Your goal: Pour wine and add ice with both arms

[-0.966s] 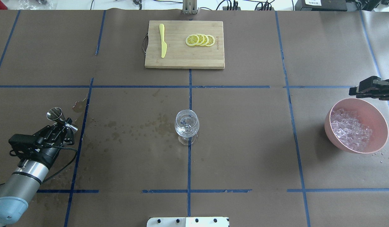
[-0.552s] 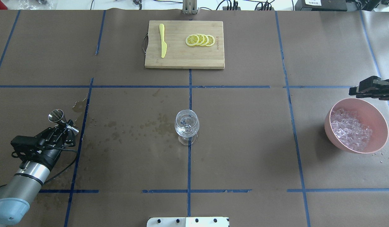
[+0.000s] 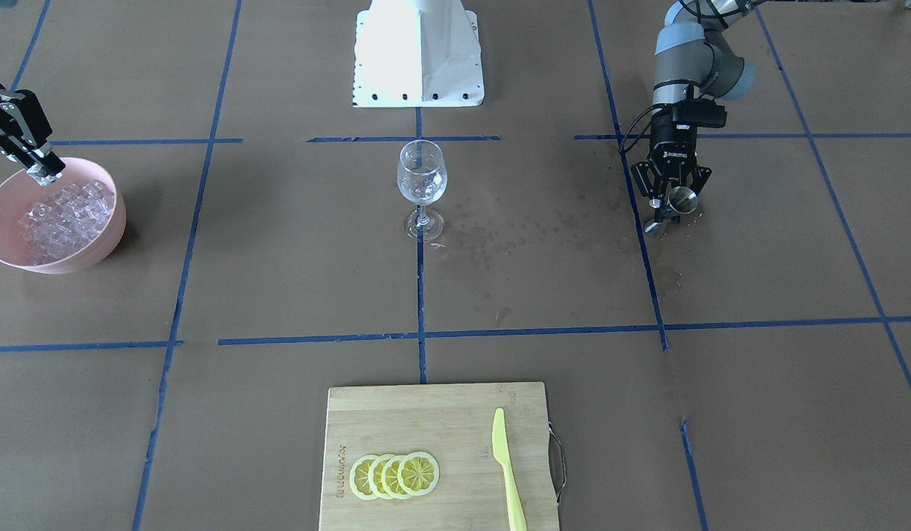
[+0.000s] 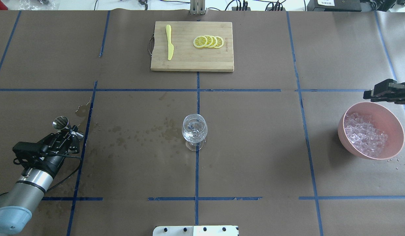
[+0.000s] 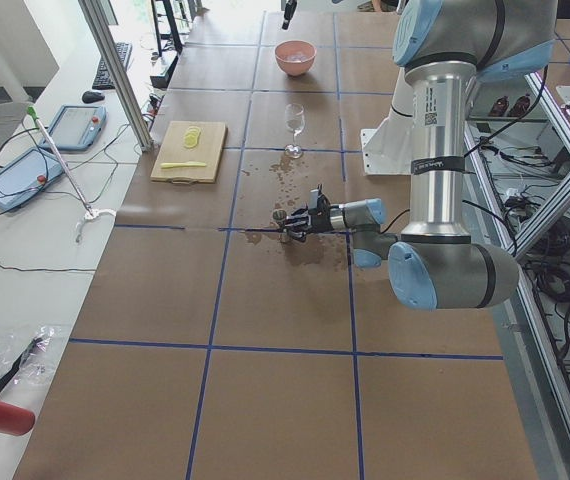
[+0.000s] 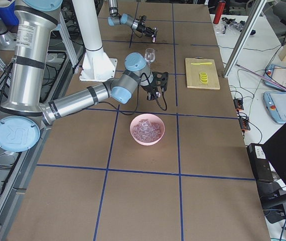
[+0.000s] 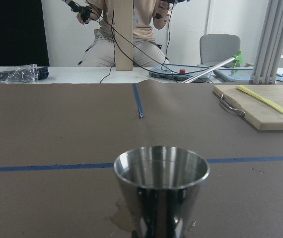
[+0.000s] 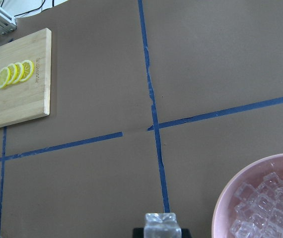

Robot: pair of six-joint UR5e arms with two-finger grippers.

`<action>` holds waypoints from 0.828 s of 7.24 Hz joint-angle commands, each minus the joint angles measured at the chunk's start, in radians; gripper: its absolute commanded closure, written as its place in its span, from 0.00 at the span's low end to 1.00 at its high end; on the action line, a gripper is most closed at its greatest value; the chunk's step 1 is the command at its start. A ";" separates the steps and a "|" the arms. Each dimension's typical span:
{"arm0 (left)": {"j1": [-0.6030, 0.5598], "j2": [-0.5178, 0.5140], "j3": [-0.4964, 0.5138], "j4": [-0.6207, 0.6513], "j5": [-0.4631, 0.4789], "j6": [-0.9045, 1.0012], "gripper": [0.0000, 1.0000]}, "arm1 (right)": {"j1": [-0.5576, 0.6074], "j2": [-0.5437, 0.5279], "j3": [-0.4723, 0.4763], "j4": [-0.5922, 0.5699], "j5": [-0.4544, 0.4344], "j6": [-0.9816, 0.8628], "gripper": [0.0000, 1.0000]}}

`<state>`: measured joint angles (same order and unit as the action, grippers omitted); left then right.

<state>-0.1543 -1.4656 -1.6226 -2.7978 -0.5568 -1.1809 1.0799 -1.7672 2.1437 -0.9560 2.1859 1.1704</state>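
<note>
Brown-papered table (image 4: 254, 147), blue-taped into squares. Wine glass (image 4: 194, 131) was recorded upright on the centre line, with a little clear liquid in it, judged to be the wine (image 4: 194, 127). Ice (image 4: 364, 133) was heaped in the pink bowl (image 4: 391, 119) at the robot's right. One cube (image 8: 162, 225) was pinched in the right gripper (image 4: 368, 95), held raised by the bowl. From it the glass lay well apart, toward the robot's left. Left gripper (image 4: 69, 132) was opening to let go of a steel jigger (image 4: 60, 122), equally distant.
</note>
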 commanded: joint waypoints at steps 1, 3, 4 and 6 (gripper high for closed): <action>-0.001 0.001 0.000 0.000 0.000 0.001 0.58 | 0.000 0.000 0.001 -0.001 0.000 0.000 1.00; -0.001 0.001 0.000 0.000 0.000 0.001 0.40 | 0.000 0.000 0.005 -0.001 0.000 0.000 1.00; -0.002 0.002 -0.003 0.000 0.000 0.004 0.00 | 0.000 0.000 0.012 0.000 0.000 0.000 1.00; -0.004 0.008 -0.019 0.003 -0.050 0.015 0.00 | -0.002 0.000 0.015 0.000 0.000 0.000 1.00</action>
<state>-0.1568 -1.4617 -1.6330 -2.7965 -0.5749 -1.1702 1.0790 -1.7672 2.1558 -0.9558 2.1859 1.1704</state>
